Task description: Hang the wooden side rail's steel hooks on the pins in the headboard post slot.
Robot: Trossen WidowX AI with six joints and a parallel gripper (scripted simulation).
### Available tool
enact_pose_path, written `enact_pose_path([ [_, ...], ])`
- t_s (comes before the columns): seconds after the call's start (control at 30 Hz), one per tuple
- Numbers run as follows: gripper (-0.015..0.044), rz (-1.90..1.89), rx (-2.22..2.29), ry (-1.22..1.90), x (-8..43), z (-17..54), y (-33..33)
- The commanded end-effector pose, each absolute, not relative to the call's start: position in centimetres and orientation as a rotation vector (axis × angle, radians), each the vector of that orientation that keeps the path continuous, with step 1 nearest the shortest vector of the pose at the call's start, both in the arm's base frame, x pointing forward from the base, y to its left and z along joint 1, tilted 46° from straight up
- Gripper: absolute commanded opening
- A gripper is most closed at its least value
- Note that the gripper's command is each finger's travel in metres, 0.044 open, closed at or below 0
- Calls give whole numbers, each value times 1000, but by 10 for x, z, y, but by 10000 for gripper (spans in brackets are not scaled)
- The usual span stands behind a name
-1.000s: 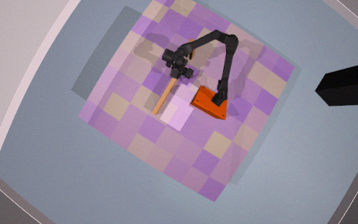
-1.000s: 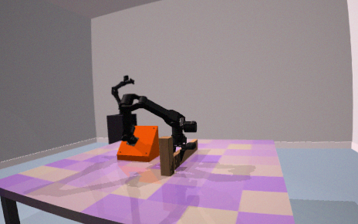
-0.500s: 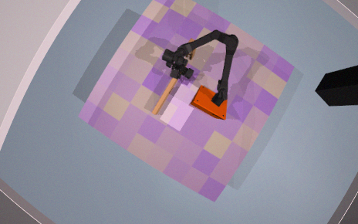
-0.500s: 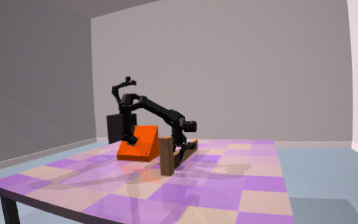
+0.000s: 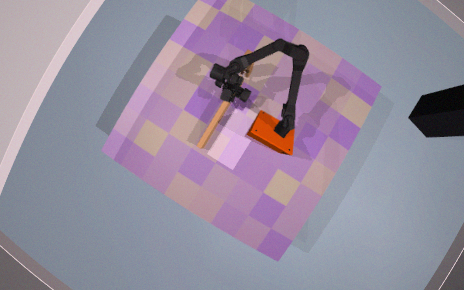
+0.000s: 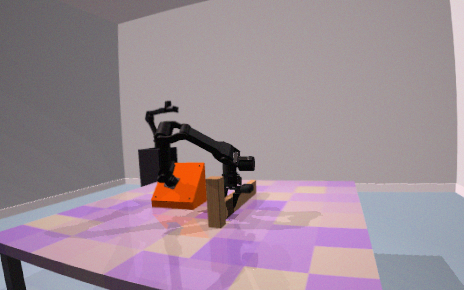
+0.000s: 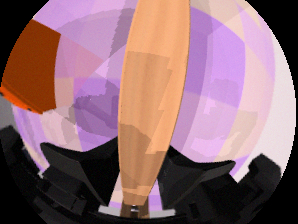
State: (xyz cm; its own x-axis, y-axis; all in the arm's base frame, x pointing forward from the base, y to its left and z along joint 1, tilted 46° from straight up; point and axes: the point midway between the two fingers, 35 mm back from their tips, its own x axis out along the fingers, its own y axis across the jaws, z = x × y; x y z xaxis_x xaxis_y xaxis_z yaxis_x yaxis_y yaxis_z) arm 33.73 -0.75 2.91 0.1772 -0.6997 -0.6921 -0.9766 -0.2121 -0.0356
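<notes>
Top view: the claw [image 5: 230, 99] [image 6: 236, 192] [image 7: 141, 135] is pinching the wooden rail [image 5: 214, 124] [image 6: 248, 194] [image 7: 154, 75], whose long axis runs from the grip toward seven o'clock, while the headboard post [image 5: 249, 69] [image 6: 216, 202] lies near, toward one, so the coming move likely turns on that shared line.

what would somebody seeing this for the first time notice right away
Probably the bright orange wedge first, sitting on the purple and tan checkered table. Next comes the black arm, bent over from the wedge, its hand closed on a long wooden rail. In the exterior view, a short wooden post stands upright in front of the hand.
</notes>
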Motion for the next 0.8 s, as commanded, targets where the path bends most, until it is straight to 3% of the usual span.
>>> enact_pose_path([
  [0.0,0,757,-1988,1557,339,34,-3],
  [0.77,0,757,-1987,1557,338,36,0],
])
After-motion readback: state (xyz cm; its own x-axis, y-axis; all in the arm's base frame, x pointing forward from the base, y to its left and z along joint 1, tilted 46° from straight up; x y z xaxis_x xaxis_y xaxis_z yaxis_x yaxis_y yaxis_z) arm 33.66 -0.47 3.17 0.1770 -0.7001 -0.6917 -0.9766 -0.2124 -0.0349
